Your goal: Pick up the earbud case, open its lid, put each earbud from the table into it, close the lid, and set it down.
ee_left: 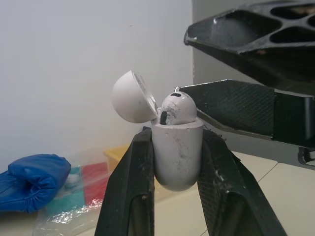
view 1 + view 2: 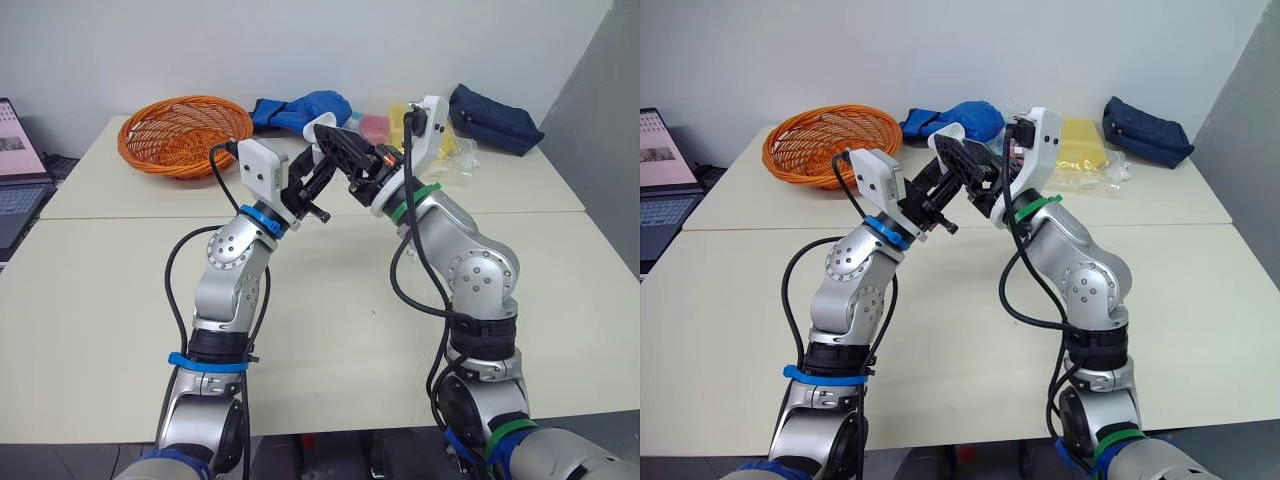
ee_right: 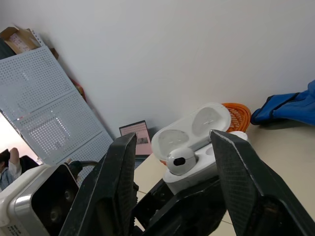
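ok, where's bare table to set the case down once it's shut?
Near table is bare either side of the arms, widest at its left and right ends. The far table's front strip, from basket to the seam, is free too. Its back edge is crowded: basket, blue cloth, plastic packets, dark pouch.

Both arms up, wrists inward — L end effector [image 1: 177, 142] tight, R end effector [image 3: 173, 137] part open
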Robot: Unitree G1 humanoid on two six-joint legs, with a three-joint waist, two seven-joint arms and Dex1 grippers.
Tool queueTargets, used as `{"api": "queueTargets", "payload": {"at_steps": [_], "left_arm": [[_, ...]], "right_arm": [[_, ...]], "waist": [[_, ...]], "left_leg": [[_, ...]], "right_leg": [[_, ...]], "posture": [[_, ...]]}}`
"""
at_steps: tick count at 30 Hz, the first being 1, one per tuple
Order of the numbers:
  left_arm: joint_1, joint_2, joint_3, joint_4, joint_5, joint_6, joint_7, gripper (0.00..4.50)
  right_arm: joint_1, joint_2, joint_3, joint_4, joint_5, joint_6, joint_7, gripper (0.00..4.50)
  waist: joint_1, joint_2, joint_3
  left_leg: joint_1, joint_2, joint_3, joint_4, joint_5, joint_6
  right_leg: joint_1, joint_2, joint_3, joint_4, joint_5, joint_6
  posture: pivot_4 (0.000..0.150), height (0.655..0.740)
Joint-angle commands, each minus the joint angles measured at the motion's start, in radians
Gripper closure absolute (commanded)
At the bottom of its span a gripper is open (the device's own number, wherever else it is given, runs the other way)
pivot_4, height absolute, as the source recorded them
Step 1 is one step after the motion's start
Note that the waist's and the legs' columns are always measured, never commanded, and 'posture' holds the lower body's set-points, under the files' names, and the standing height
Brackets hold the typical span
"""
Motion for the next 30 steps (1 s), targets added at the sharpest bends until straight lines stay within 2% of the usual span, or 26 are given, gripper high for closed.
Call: {"api": "queueTargets", "payload": {"at_steps": [1,5,8,11,16,19,23,30], "left_arm": [[-0.014,0.019,0.027,-0.021,-0.027,-0.003,-0.01,3.74],[-0.01,0.044,0.036,0.002,-0.031,-0.014,-0.027,3.74],[-0.002,0.068,0.049,0.002,-0.036,-0.015,-0.049,3.74],[0.005,0.076,0.051,0.001,-0.038,-0.019,-0.055,3.74],[0.018,0.058,0.035,-0.029,-0.033,-0.009,-0.026,3.74],[0.024,0.062,0.036,-0.044,-0.035,0.002,-0.024,3.74],[0.022,0.072,0.037,-0.05,-0.039,0.014,-0.025,3.74],[0.021,0.072,0.034,-0.06,-0.04,0.026,-0.023,3.74]], "right_arm": [[-0.057,-0.122,-0.032,-0.084,0.063,0.064,0.074,2.06],[-0.114,-0.277,-0.047,-0.106,0.154,0.21,0.107,2.06],[-0.062,-0.446,-0.035,-0.088,0.116,0.281,0.171,2.06],[0.024,-0.524,0.013,-0.068,0.027,0.248,0.198,2.06],[0.18,-0.43,0.082,0.062,-0.24,-0.023,0.094,2.06],[0.223,-0.375,0.112,0.084,-0.325,-0.105,0.075,1.45],[0.302,-0.315,0.135,0.108,-0.425,-0.158,0.011,0.1],[0.36,-0.234,0.114,0.104,-0.487,-0.166,-0.028,0.1]], "waist": [[0.0,0.0,0.0],[0.001,0.0,0.0],[0.0,0.0,0.0],[0.002,0.0,0.0],[-0.001,0.0,0.0],[-0.002,0.0,0.0],[0.0,0.0,0.0],[0.0,0.0,0.0]], "left_leg": [[0.0,0.0,0.0,0.0,0.0,0.0],[-0.002,0.0,0.002,0.0,0.0,0.0],[-0.002,0.0,0.0,-0.001,0.0,0.0],[-0.002,0.0,0.0,-0.001,0.0,0.0],[-0.002,0.0,0.001,-0.001,0.0,0.0],[-0.003,0.0,0.004,-0.001,0.0,0.0],[-0.003,0.0,0.004,-0.001,0.0,0.0],[-0.003,0.0,0.006,-0.001,0.0,0.0]], "right_leg": [[0.0,0.0,0.0,0.0,0.0,0.0],[-0.003,0.0,-0.001,0.0,0.0,0.0],[-0.003,0.0,0.0,0.0,0.0,0.0],[-0.003,0.0,0.0,-0.001,0.0,0.0],[-0.003,0.0,0.001,-0.001,0.0,0.0],[-0.008,0.0,0.002,0.002,0.0,0.0],[-0.008,0.001,0.002,0.003,0.0,0.0],[-0.008,0.0,0.002,0.003,0.0,0.001]], "posture": [[0.15,0.74],[0.15,0.74],[0.15,0.74],[0.15,0.74],[0.15,0.74],[0.15,0.74],[0.15,0.74],[0.15,0.74]]}}
